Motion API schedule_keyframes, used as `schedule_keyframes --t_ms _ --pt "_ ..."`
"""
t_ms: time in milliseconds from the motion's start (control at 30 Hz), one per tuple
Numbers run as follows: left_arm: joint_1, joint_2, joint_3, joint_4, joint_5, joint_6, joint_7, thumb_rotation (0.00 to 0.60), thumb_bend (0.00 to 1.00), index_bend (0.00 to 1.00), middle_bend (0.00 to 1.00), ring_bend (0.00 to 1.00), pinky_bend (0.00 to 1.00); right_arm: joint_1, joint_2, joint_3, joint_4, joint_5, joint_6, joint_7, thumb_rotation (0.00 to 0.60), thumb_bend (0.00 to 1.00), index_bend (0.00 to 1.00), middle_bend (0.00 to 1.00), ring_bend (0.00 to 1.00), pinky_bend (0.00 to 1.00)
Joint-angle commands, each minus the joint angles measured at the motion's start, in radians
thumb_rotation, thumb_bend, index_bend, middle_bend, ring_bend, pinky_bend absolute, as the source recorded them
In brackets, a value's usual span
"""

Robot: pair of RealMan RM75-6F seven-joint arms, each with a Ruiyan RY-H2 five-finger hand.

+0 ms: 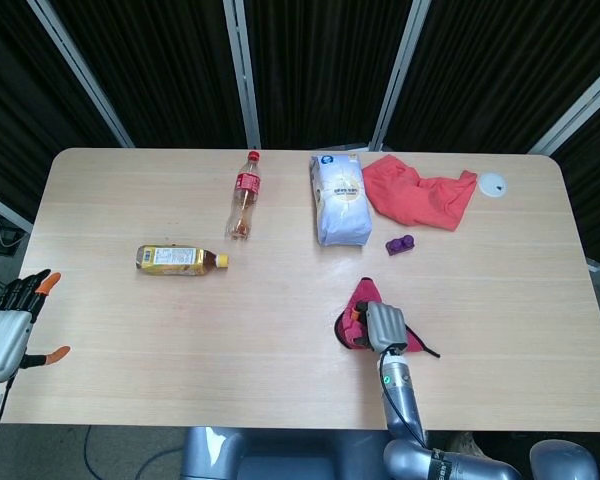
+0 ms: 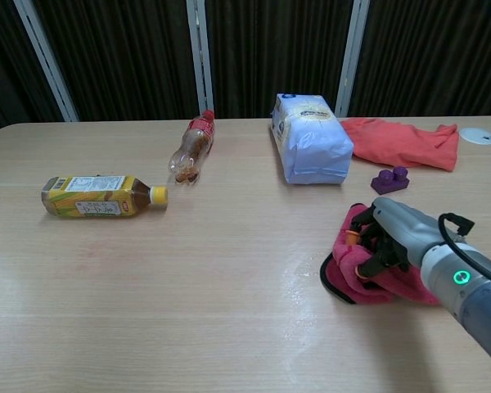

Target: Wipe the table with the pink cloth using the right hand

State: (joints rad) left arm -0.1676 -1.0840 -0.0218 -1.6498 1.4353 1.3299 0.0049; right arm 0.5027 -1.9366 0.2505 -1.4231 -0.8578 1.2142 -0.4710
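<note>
The pink cloth (image 1: pixel 358 308) (image 2: pixel 356 274) lies bunched on the table's front middle-right, with a dark edge showing. My right hand (image 1: pixel 383 326) (image 2: pixel 397 233) presses down on it with its fingers curled into the folds. My left hand (image 1: pixel 8 325) hangs off the table's front left corner, fingers spread and holding nothing; the chest view does not show it.
A yellow tea bottle (image 1: pixel 180 260) (image 2: pixel 102 196) and a cola bottle (image 1: pixel 243 195) (image 2: pixel 191 148) lie on the left half. A white-blue bag (image 1: pixel 340 199) (image 2: pixel 311 138), a red cloth (image 1: pixel 420 192) (image 2: pixel 403 142), a purple toy (image 1: pixel 400 243) (image 2: pixel 389 179) and a white disc (image 1: pixel 493 183) sit at the back right.
</note>
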Motion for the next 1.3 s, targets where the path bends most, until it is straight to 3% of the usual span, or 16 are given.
schedule_keyframes --t_ms 33,867,1300 --pt "0.0 0.0 0.0 0.0 0.0 0.001 -0.001 0.6 0.01 0.06 0.0 0.0 0.0 0.003 -0.002 -0.004 0.003 -0.009 0.006 -0.013 0.6 0.5 0.78 0.67 0.62 0.78" --pt "-0.001 0.006 -0.001 -0.011 -0.011 -0.009 -0.016 0.6 0.01 0.06 0.0 0.0 0.0 -0.067 0.215 0.066 0.125 0.062 -0.012 0.03 0.6 0.5 0.78 0.67 0.62 0.78" --pt "0.0 0.003 -0.003 -0.011 -0.012 -0.006 -0.017 0.6 0.02 0.06 0.0 0.0 0.0 -0.018 0.348 0.218 0.052 0.015 0.073 0.064 0.6 0.5 0.78 0.67 0.62 0.78"
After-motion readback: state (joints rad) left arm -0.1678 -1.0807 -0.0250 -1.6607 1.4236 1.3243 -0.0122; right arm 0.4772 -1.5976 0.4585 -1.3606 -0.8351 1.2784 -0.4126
